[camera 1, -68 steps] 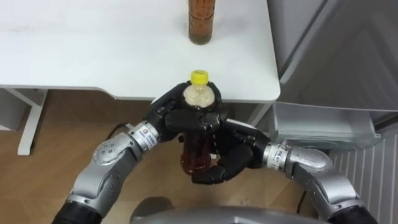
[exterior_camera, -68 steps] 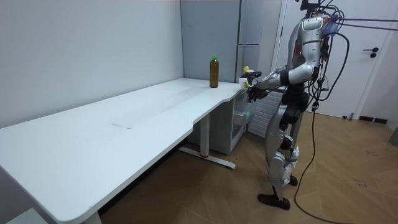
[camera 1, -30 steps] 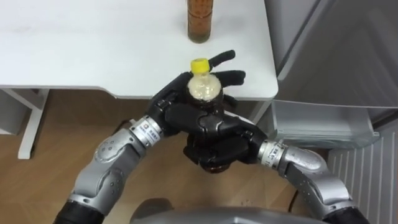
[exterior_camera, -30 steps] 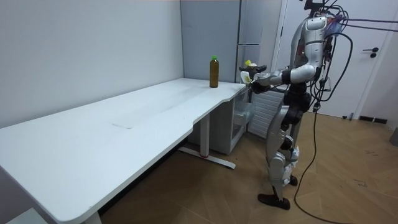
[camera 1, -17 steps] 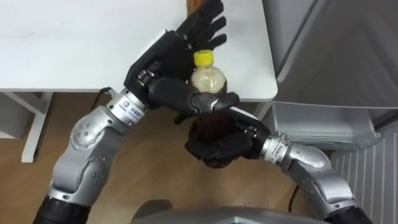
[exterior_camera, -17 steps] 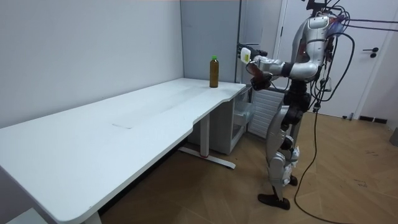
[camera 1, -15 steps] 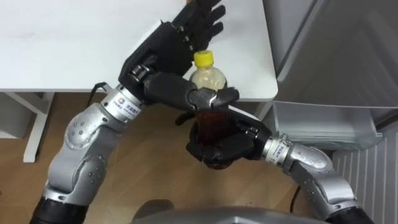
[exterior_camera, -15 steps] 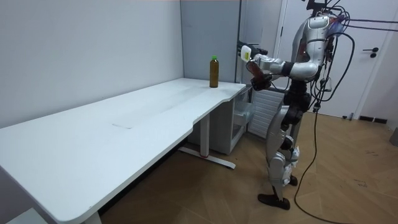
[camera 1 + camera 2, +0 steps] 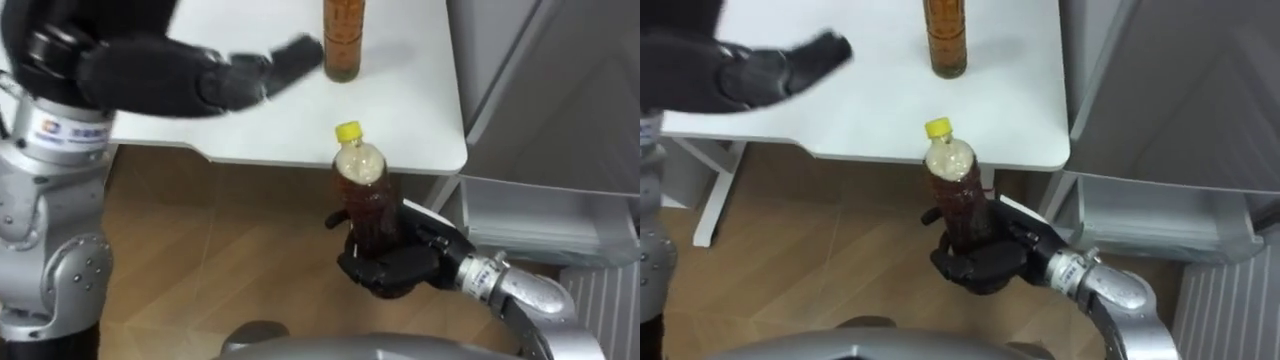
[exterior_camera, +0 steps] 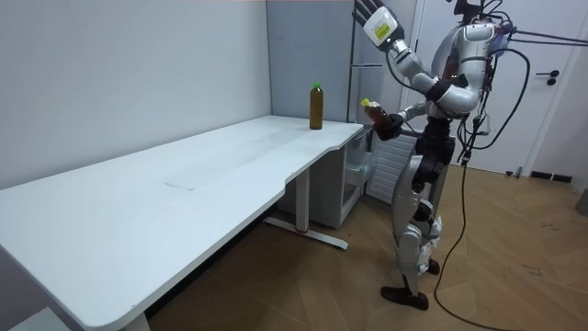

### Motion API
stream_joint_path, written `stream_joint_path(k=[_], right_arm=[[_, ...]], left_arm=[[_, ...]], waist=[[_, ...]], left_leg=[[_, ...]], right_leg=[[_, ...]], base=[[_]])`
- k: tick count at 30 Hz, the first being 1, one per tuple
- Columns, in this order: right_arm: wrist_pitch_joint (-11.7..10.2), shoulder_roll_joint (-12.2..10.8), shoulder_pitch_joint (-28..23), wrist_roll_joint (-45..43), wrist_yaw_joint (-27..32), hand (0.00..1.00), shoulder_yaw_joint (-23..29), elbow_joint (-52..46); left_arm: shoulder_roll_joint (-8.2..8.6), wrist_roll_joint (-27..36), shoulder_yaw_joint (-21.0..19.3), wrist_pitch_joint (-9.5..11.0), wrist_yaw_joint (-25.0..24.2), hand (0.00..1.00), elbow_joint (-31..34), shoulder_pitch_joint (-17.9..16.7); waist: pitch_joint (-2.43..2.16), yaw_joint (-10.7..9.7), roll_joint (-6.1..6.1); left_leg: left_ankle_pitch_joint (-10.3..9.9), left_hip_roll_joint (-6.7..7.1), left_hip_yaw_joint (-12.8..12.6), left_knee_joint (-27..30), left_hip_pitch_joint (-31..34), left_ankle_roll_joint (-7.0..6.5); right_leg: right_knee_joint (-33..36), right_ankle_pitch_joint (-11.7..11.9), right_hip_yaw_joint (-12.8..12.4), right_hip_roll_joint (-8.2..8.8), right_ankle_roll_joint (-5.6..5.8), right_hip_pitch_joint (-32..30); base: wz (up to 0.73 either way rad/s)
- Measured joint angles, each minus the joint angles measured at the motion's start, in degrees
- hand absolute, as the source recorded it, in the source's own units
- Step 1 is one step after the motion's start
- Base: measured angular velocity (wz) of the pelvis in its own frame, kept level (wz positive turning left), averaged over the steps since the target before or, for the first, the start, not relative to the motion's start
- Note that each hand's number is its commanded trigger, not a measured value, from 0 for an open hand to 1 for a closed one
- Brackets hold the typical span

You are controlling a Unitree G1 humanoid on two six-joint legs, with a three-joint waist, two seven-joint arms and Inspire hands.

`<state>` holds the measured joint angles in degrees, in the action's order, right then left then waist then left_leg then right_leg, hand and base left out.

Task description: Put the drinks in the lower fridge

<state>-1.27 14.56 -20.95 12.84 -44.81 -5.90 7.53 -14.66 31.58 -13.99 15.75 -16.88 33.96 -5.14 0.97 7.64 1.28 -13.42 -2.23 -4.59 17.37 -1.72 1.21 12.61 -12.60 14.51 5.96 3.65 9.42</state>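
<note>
Handover done — left hand point(image 9: 170, 75) let go and lifted clear, fingers spread, empty; bottle point(image 9: 362, 190) now upright in right hand point(image 9: 395, 268) alone, fingers curled round it, just off the table's point(image 9: 420, 120) right corner. Fridge next.

Far bottle point(image 9: 343, 40) on the tabletop point(image 9: 420, 110): top cut off. Left robot hand point(image 9: 150, 75) above the tabletop: blurred. Yellow-capped bottle point(image 9: 362, 195): base hidden in right robot hand point(image 9: 395, 270).

Bright, even light falls from above onto the white desk point(image 9: 400, 100), whose top shows pale with no hard glare, while a soft shadow darkens the wooden floor point(image 9: 230, 215) just beneath the desk's edge.
</note>
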Motion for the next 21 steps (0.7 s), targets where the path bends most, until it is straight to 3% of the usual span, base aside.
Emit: stream_joint_path(k=[5, 6, 9, 14, 16, 18, 21], right_arm=[[-0.7, 0.1, -1.3, -2.1, 0.0, 1.0, 1.0, 0.0], [-0.8, -0.2, -2.3, -2.1, -0.1, 1.0, 1.2, 0.0], [-0.9, -0.3, -5.0, -2.1, -0.2, 1.0, 1.9, 0.0], [-0.7, 0.1, -8.0, -2.2, 0.5, 1.0, 3.6, 0.0], [-0.5, 0.1, -8.1, -2.1, 1.0, 1.0, 3.8, -0.2], [-0.1, 0.1, -8.1, -1.8, 2.6, 1.0, 3.7, -1.4], [1.1, 0.3, -8.0, -0.7, 5.6, 1.0, 2.9, -3.8]], left_arm=[[0.5, -10.6, -6.4, 3.6, 11.3, 0.0, 1.4, 0.0], [0.54, -12.7, -7.8, 4.3, 14.1, 0.0, 1.4, -0.1], [0.67, -14.8, -12.3, 5.9, 22.3, 0.0, 1.4, -0.9], [0.73, -19.0, -19.3, 8.3, 37.5, 0.0, 0.1, -4.5], [0.75, -21.3, -20.8, 9.1, 43.0, 0.0, -2.7, -5.9], [0.48, -22.4, -22.0, 9.6, 49.4, 0.0, -10.3, -6.6], [0.52, -18.3, -21.6, 8.5, 55.8, 0.0, -18.7, -8.7]], waist=[[-0.11, 1.8, 0.43], [-0.3, 2.1, 0.52], [-0.68, 3.3, 1.02], [-0.77, 5.0, 1.43], [-0.74, 5.6, 1.28], [-0.59, 6.6, 1.27], [-0.92, 6.8, 0.86]], left_leg=[[0.0, 0.2, 0.9, 0.1, 0.2, 0.03], [0.0, 0.36, 1.5, 0.1, 0.0, 0.04], [0.0, 0.6, 2.1, 0.1, -0.1, 0.06], [0.3, 0.85, 2.5, -0.4, -1.6, 0.14], [0.4, 0.89, 2.7, -0.7, -2.2, 0.22], [0.5, 0.99, 2.9, -1.4, -2.9, 0.3], [1.0, 1.35, 3.4, -1.7, -2.3, 0.3]], right_leg=[[-0.3, 0.0, 1.4, 0.03, 0.0, 0.7], [-0.6, 0.0, 1.8, 0.05, 0.0, 1.2], [-1.6, 0.0, 2.7, 0.04, 0.01, 1.8], [-2.1, -0.1, 3.2, 0.16, 0.11, 3.1], [-2.1, -0.1, 3.5, 0.15, 0.12, 3.7], [-2.1, -0.3, 3.5, 0.2, 0.28, 4.2], [-3.2, -0.4, 4.4, 0.3, 0.23, 4.4]], base=[[0.09], [0.28], [0.13], [0.03], [0.05], [0.02], [0.09]])
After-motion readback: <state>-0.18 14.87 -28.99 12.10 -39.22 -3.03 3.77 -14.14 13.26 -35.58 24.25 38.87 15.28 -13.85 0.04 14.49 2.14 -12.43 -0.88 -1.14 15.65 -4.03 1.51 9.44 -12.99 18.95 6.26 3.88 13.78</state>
